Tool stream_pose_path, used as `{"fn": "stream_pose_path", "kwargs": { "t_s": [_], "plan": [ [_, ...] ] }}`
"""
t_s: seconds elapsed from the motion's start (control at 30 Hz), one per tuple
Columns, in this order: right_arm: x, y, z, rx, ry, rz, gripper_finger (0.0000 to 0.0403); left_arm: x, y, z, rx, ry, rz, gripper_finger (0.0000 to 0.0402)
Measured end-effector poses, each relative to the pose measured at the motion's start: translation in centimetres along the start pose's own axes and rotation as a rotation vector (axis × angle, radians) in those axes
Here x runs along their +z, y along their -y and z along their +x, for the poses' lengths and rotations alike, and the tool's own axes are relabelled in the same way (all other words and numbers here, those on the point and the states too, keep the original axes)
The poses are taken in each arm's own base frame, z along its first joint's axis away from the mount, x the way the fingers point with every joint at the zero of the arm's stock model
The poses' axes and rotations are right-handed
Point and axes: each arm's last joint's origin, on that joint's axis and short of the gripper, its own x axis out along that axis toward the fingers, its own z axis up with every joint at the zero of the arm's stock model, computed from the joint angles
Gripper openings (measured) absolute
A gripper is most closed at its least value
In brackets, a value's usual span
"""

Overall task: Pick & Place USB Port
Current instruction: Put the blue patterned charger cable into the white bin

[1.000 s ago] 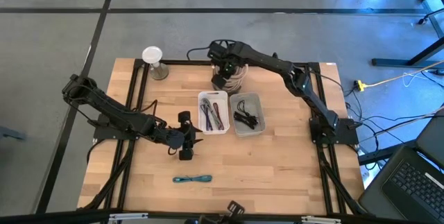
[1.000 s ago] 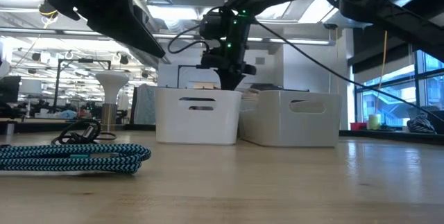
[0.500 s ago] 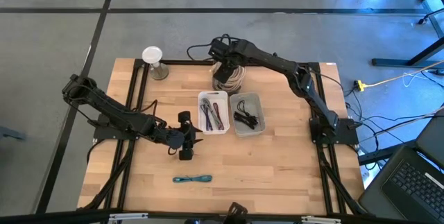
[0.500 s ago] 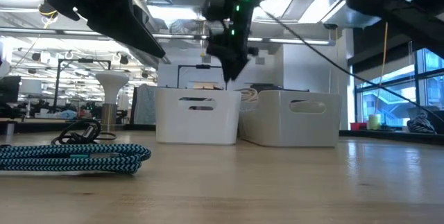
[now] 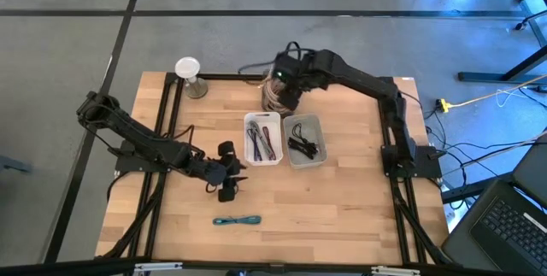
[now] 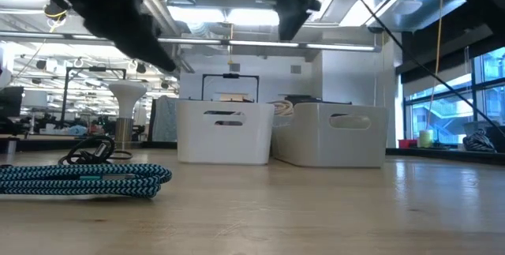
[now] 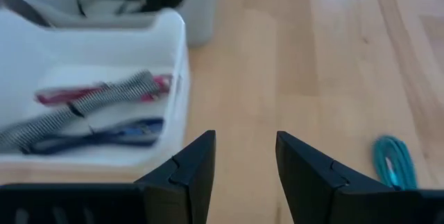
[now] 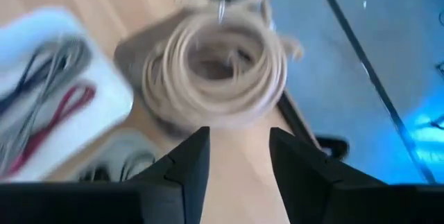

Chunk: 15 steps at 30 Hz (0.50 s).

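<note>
While right tool [image 8: 236, 156] hovers, coil [image 8: 216, 71] lies below

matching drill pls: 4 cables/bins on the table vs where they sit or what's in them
1. teal cable
2. beige cable coil
3. left white bin
4. right white bin

a. holds black cables
b. far table edge, below the right gripper
c. near table edge, alone
d. holds striped, red and blue cables

Pairs: 1-c, 2-b, 3-d, 4-a
</note>
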Motion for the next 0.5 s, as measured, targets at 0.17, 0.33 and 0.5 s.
{"fn": "stream_pose_path", "kwargs": {
  "t_s": [0.17,0.33,0.5],
  "plan": [
    [-1.8,-2.6,-2.7,0.048,-0.009,-0.063,0.0149,-1.3,1.0,-0.6,-0.080,-0.112,0.065,0.0143],
    [-3.0,-5.3,-4.9,0.091,0.037,-0.151,0.0151,-2.9,2.5,-1.6,-0.220,-0.257,0.043,0.0143],
    [-3.9,-7.0,-6.3,0.117,0.063,-0.195,0.0151,-3.8,4.1,-2.6,-0.272,-0.284,0.000,0.0143]
  ]
}}
